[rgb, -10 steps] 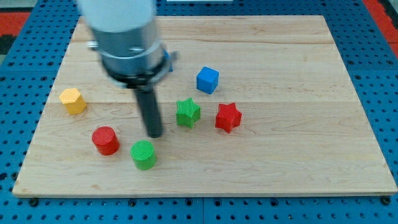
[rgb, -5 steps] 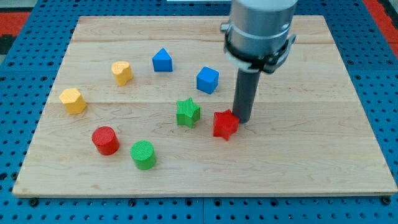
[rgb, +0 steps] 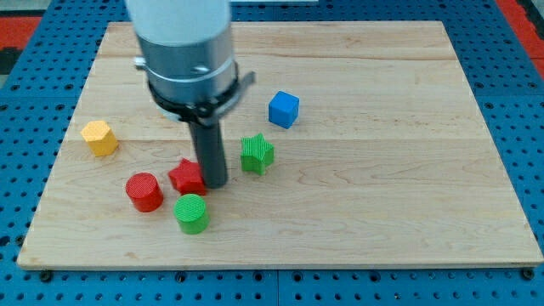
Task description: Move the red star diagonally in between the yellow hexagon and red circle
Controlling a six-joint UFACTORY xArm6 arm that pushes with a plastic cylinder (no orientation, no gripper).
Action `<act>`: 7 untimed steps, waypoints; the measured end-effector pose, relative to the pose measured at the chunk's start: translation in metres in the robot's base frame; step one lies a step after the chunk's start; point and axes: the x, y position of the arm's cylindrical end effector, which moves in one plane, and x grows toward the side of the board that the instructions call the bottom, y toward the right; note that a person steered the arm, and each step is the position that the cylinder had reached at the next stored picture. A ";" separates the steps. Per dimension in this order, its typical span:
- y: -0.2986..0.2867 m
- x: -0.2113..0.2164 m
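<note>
While the pale wooden board (rgb: 408, 170) lay flat on the blue pegboard table (rgb: 25, 110) and filled most of the view, my grey cylindrical arm housing (rgb: 185, 51) came down from the view's top left and covered part of the board's upper left area. From it hung my straight dark rod, and my tip (rgb: 216, 184) rested on the wood at the view's right side of the red star block (rgb: 187, 177), touching it or very nearly so. I carried no gripper, so nothing was grasped; the rod only stood against the star's side.

That red star sat left of centre in the lower half of the board, just beside the red cylinder block (rgb: 144, 191), which stood to its lower left with a narrow gap between them. The yellow hexagonal block (rgb: 99, 138) lay well apart toward the view's left edge, above and left of the red cylinder, so the star was at the right of the pair and not on the line between them.

Directly below the star, near my tip, stood the green ribbed cylinder block (rgb: 192, 212), close to the star but not clearly touching. A green star block (rgb: 257, 154) sat just to the right of my rod, and a blue cube (rgb: 284, 110) lay farther up and to the right.
</note>
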 end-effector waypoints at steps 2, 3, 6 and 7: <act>-0.025 -0.038; -0.020 -0.052; 0.031 0.007; -0.023 0.004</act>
